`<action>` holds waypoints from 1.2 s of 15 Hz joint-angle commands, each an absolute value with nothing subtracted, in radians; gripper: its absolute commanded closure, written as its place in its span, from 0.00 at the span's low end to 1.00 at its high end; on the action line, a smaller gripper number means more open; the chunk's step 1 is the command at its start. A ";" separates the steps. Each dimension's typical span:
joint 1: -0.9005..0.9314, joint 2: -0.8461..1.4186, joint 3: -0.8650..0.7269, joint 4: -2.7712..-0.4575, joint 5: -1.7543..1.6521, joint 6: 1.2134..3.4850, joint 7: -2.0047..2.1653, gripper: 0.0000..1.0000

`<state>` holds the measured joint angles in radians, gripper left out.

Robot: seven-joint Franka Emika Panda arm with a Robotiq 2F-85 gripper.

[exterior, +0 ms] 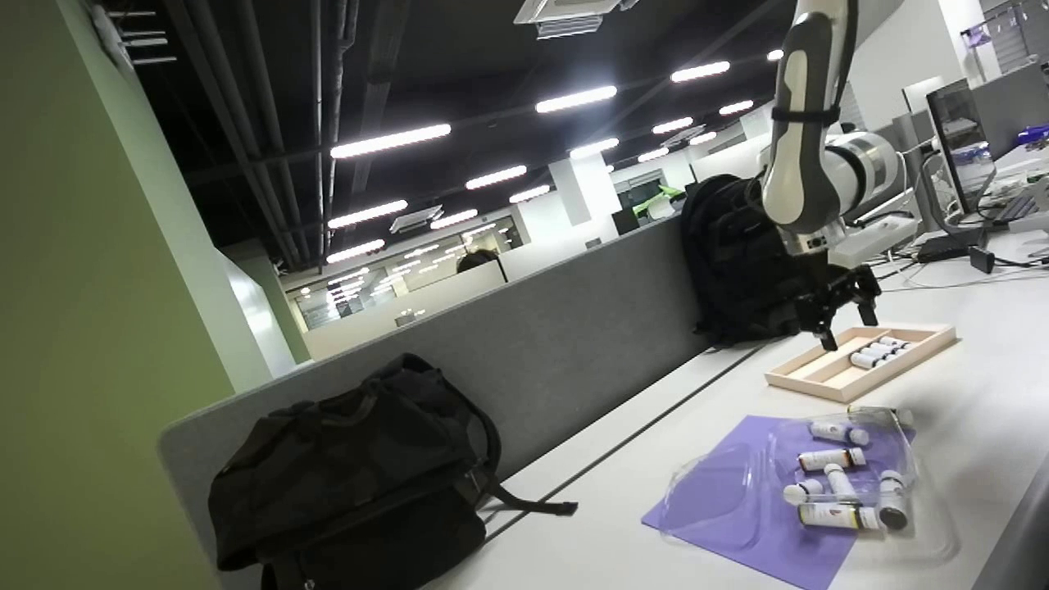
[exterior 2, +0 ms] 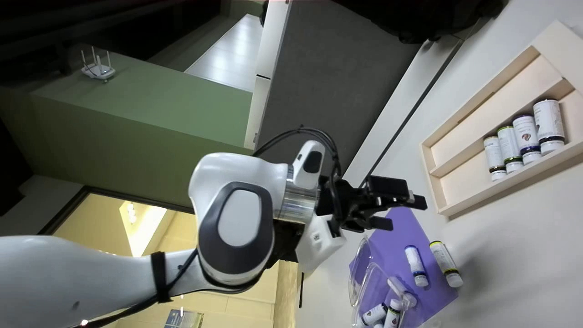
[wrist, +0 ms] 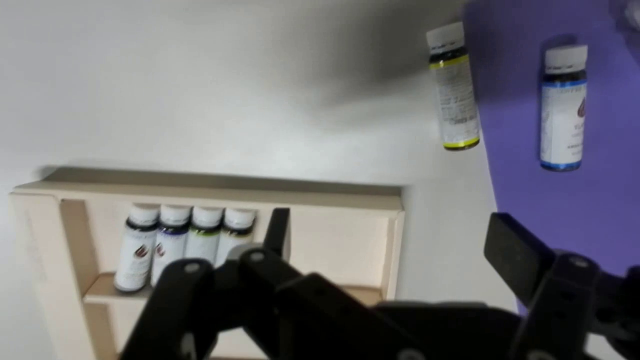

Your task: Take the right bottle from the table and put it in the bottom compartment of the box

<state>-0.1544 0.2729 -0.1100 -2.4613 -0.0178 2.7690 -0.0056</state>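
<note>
The box (exterior: 807, 388) is a shallow wooden tray on the table (exterior: 623, 508). It also shows in the wrist view (wrist: 325, 198). Several white-capped bottles (wrist: 132, 260) lie side by side in one compartment. A yellow-banded bottle (wrist: 456, 102) lies at the purple cloth's edge, rightmost of the loose bottles in an exterior view (exterior 2: 442, 259). A blue-banded bottle (wrist: 563, 122) lies beside it on the cloth. I cannot tell which is the right bottle. My gripper (wrist: 392, 235) is open and empty, in the air above the box's end and the gap to the cloth.
Several more loose bottles (exterior: 840, 515) lie on the purple cloth (exterior: 807, 565), among clear plastic covers (exterior: 713, 492). A grey partition (exterior: 574, 303) runs along the table's back. Black backpacks (exterior: 352, 475) stand against it, one (exterior: 733, 262) close behind the box. A monitor (exterior: 959, 147) stands beyond.
</note>
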 commanded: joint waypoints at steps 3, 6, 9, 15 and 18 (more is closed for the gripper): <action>-0.155 0.474 -0.029 -2.348 0.083 2.730 -0.045 0.00; -0.157 0.530 -0.016 -2.310 0.079 2.713 -0.052 0.00; -0.155 0.554 -0.017 -2.283 0.072 2.654 -0.061 0.27; -0.152 0.561 -0.027 -2.251 0.070 2.591 -0.061 0.64; -0.160 0.532 -0.034 -2.235 0.075 2.520 -0.063 0.81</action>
